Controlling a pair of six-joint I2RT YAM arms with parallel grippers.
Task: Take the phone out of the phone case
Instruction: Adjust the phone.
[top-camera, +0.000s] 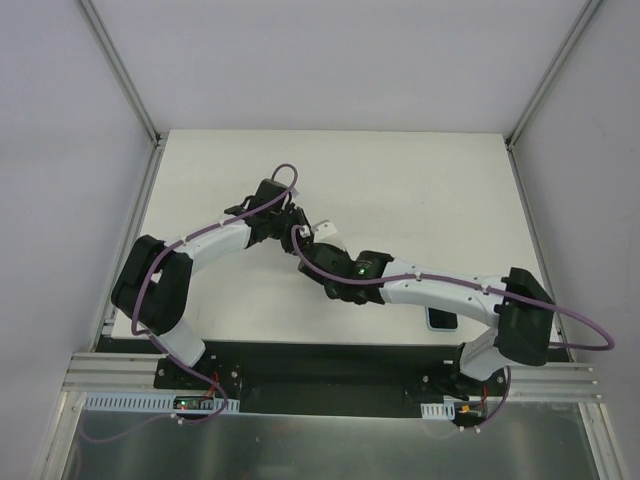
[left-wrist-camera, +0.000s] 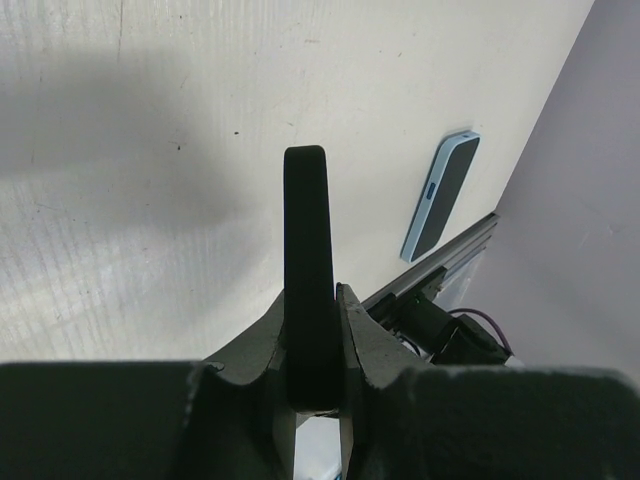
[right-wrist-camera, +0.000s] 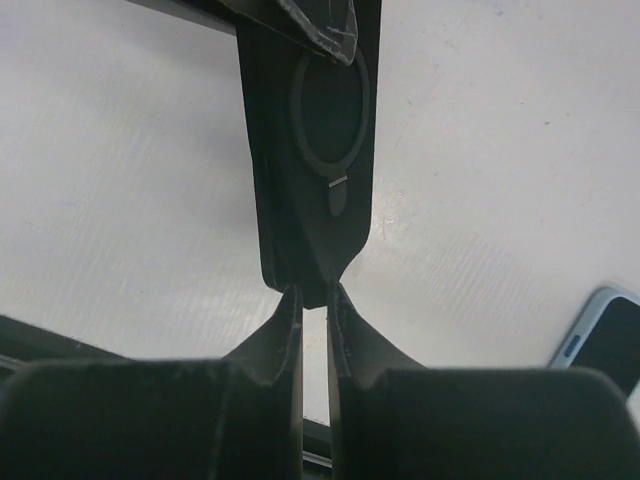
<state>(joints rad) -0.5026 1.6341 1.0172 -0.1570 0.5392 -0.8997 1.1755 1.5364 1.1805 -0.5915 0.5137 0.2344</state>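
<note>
Both grippers hold one thin matte black flat shell (right-wrist-camera: 315, 150) above the table. It bears a round ring mark and looks like a case. My left gripper (left-wrist-camera: 312, 300) is shut on it, seen edge-on (left-wrist-camera: 305, 220). My right gripper (right-wrist-camera: 315, 295) is shut on its opposite end. In the top view the two grippers, left (top-camera: 290, 220) and right (top-camera: 312, 248), meet at mid-table. The phone (left-wrist-camera: 441, 195), a glossy black screen with a pale blue rim, lies flat on the table near the right arm's base (top-camera: 441, 319), in neither gripper. I cannot tell whether that rim is a separate shell.
The phone also shows at the lower right of the right wrist view (right-wrist-camera: 605, 340). The right arm's forearm (top-camera: 440, 285) passes over part of it. An aluminium rail (top-camera: 330, 375) runs along the table's near edge. Grey walls enclose the white table (top-camera: 420, 190).
</note>
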